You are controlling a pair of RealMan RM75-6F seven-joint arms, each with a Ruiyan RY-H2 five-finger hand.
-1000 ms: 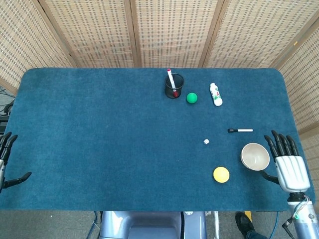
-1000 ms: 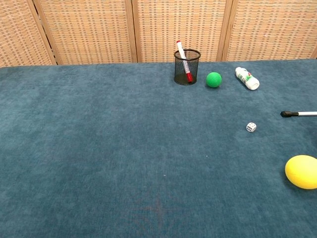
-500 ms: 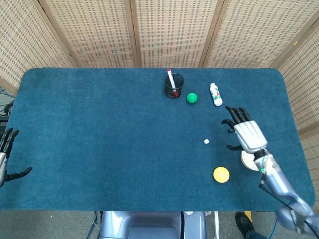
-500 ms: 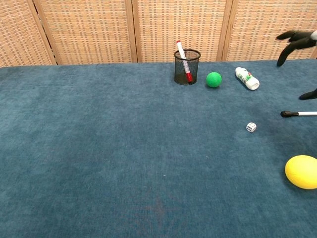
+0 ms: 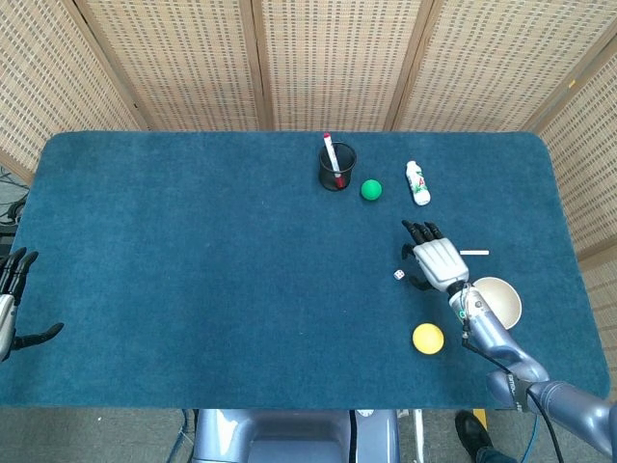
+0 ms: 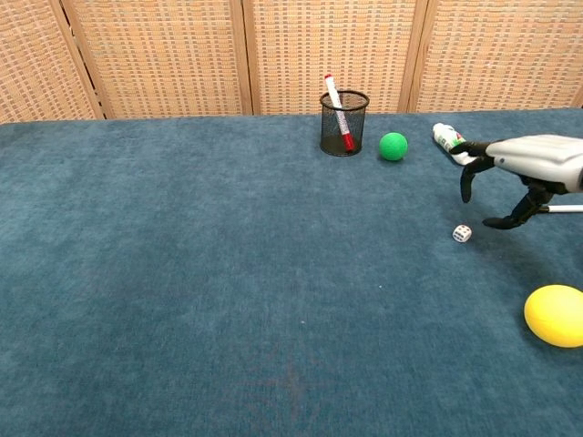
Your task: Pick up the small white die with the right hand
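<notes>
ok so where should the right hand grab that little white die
Probably pinch the die across two opposite side faces, coming from above. It lies flat and alone on the cloth, and the right hand hovers open just right of it.

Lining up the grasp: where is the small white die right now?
In the head view the small white die lies on the blue table's right half, just left of the open right robot hand, above the yellow ball.

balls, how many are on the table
2: a green ball at the far side beside the black mesh cup, and a yellow ball near the front edge, left of the white bowl.
</notes>
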